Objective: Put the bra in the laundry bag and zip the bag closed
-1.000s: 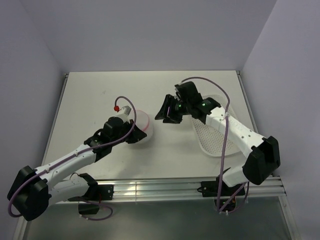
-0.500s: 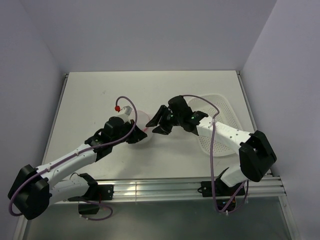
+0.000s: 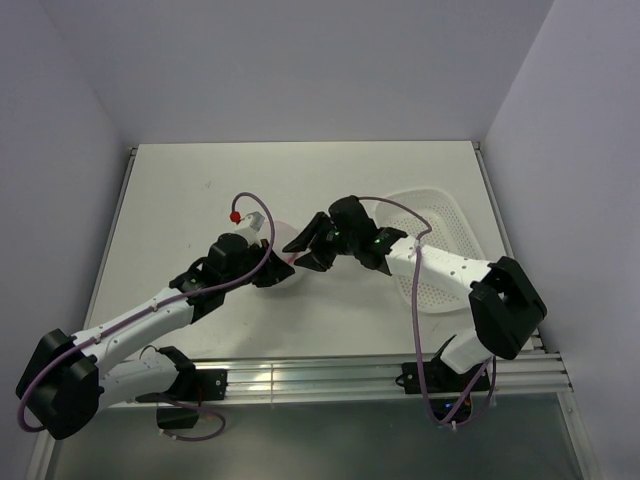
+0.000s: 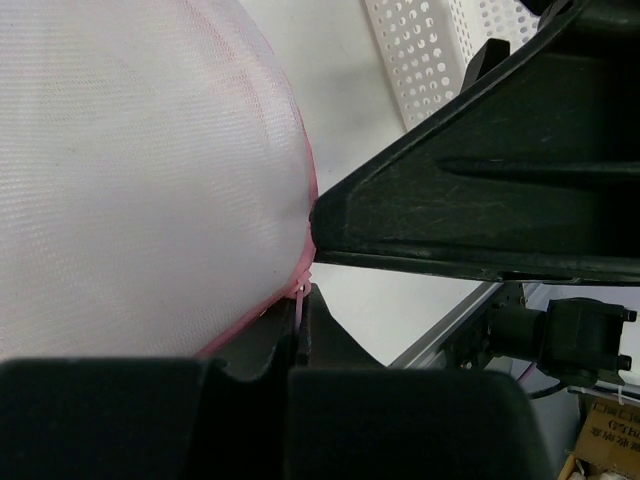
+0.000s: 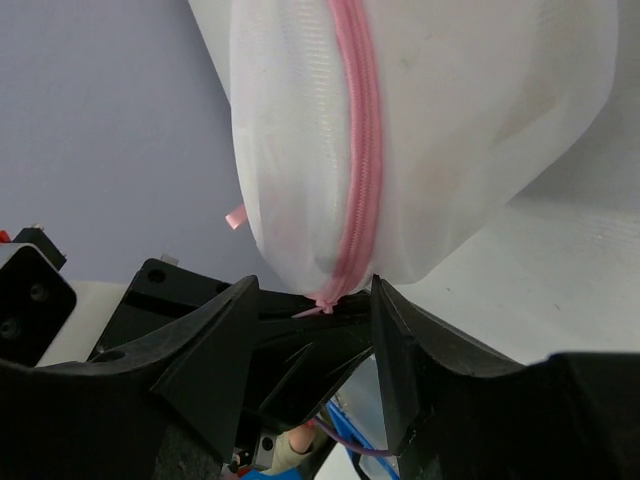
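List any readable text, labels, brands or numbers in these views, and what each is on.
No text can be read in any view.
Laundry bag: white mesh and a pink zipper, no print showing.
Basket: plain perforated white plastic, no markings visible.
Label at the lower right corner of the left wrist view: it carries some print, too small and blurred to read.

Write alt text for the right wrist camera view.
A white mesh laundry bag fills the upper frame. Its pink zipper runs down the middle to an end that sits in the gap between the open jaws of the right gripper. A pale lavender wall shows behind on the left.
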Robot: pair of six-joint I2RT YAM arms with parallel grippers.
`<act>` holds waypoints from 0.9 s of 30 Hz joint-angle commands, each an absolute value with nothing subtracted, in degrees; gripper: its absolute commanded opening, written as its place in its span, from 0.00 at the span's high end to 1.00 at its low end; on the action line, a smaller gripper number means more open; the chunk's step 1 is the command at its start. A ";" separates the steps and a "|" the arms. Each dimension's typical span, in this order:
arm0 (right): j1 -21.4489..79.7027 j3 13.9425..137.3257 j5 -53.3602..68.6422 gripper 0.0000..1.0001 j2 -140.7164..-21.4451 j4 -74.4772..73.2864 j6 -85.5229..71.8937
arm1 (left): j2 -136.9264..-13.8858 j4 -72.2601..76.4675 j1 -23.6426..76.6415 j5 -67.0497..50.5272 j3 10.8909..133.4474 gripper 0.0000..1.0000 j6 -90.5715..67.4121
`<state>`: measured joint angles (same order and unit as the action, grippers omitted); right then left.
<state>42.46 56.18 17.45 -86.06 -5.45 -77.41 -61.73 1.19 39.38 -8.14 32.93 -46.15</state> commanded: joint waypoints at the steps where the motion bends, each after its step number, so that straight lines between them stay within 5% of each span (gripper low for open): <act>1: 42.80 55.11 16.08 0.44 -84.99 -2.55 -79.36 | -61.26 3.87 39.64 -9.14 34.54 1.00 -44.91; 5: 43.07 55.72 16.79 0.50 -87.44 -1.15 -79.98 | -60.91 3.96 39.64 -9.05 34.19 1.00 -45.00; 10: 43.15 56.42 16.61 0.85 -88.68 -0.70 -80.25 | -60.56 3.17 39.64 -9.14 34.28 1.00 -44.65; 14: 42.98 58.09 16.35 0.99 -89.38 -2.63 -79.19 | -59.94 1.59 39.64 -8.53 34.19 1.00 -44.47; 27: 37.09 60.29 19.07 1.00 -87.71 -6.06 -72.78 | -53.44 -4.21 33.31 -7.74 29.53 1.00 -45.44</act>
